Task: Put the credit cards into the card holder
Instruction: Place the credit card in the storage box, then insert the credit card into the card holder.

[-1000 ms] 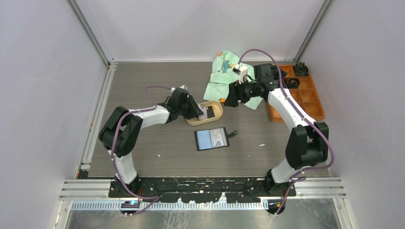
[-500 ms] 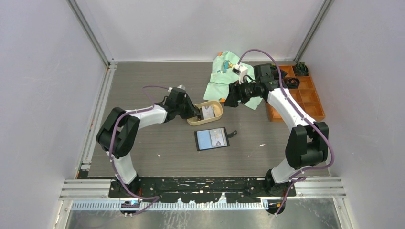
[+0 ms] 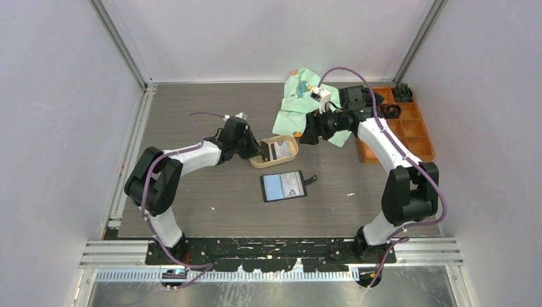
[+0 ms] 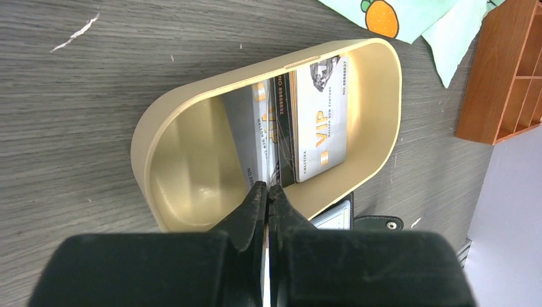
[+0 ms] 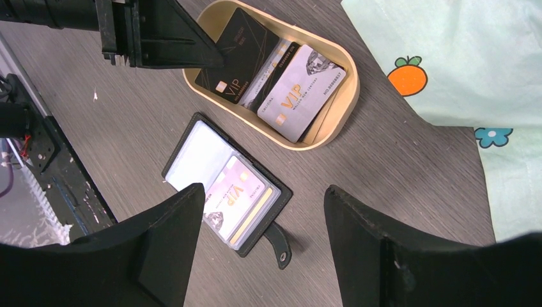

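The tan oval tray (image 3: 292, 154) holds the credit cards. A grey VIP card (image 5: 300, 96) lies flat on the others in the tray (image 5: 348, 102). My left gripper (image 3: 263, 152) is shut on a black card (image 5: 235, 48) and holds it tilted up at the tray's left end. In the left wrist view this card shows edge-on between the closed fingertips (image 4: 268, 188). The black card holder (image 3: 283, 186) lies open below the tray, with a pale VIP card (image 5: 233, 192) in its clear pocket. My right gripper (image 3: 305, 135) hovers open just right of the tray, holding nothing.
A green printed cloth (image 3: 300, 102) lies behind the tray, under the right arm. An orange compartment box (image 3: 399, 128) with small dark items stands at the right edge. Grey walls enclose the table on three sides.
The left gripper closed on the black card in the tray and tipped it up on edge, while its arm drew slightly left. The right arm stayed still.
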`<state>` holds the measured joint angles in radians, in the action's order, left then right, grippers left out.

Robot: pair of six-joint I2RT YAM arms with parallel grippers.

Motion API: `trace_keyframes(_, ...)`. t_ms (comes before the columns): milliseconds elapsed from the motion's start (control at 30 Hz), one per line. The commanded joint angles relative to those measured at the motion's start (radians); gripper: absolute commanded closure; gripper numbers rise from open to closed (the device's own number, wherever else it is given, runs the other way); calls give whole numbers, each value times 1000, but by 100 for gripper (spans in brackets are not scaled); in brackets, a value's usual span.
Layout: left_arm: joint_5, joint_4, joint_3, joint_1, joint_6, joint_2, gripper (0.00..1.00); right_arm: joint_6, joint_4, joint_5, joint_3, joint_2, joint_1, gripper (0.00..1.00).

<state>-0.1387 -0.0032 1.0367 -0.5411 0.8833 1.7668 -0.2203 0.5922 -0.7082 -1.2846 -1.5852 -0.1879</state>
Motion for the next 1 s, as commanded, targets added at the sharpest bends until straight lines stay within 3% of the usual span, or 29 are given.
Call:
trace_keyframes(0, 17, 7, -18, 6, -40, -83, 100, -14, -8, -31, -24, 4, 1, 26)
trace_keyframes(233, 0, 147, -165, 6, -119, -262, 100, -66, -39, -178, 24, 58, -5, 26)
trace_keyframes(533, -170, 496, -392, 15, -88, -492, 100, -191, -254, -401, 278, 259, -13, 17)
trace_keyframes(767, -270, 832, -588, 2, 71, -596, 100, 211, -638, -426, 388, 254, -55, 20)
trace_keyframes(967, -267, 977, -687, -43, 88, -628, 100, 426, -776, -394, 402, 217, -124, 22)
